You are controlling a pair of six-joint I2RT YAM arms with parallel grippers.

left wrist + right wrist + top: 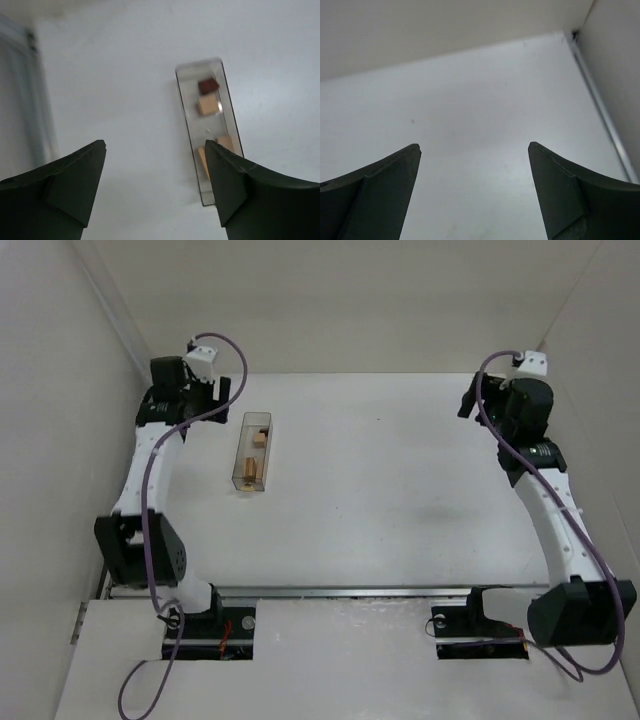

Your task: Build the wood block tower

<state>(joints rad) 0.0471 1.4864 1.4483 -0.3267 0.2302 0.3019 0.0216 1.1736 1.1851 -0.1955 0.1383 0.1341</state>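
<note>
While the left gripper (155,145) hangs over the far left part of the flat white table (400,490), its two dark fingers (75,180) are spread apart with nothing between them but bare tabletop; this claw is released. In the overhead view the left gripper (215,392) sits just beside the far end of a clear rectangular plastic box (257,416), without touching it. The box (212,125) lies flat on the table, left of centre, its long side running away from the arm bases; in the left wrist view one fingertip overlaps its near end.

No tower stands. The pieces lie inside the box, spaced along its length: a small dark reddish-brown wooden block (208,85) at one end, a square light-tan wooden block (207,105) just beside it, and two more light-tan wooden pieces (225,142) toward the other end, partly hidden behind the fingertip; whether those two touch I cannot tell.

Across the table the right gripper (470,400) is held near the far right corner, well apart from the box; in its own wrist view the right gripper (474,146) is released too, its fingers wide over bare table, grasping nothing.
</note>
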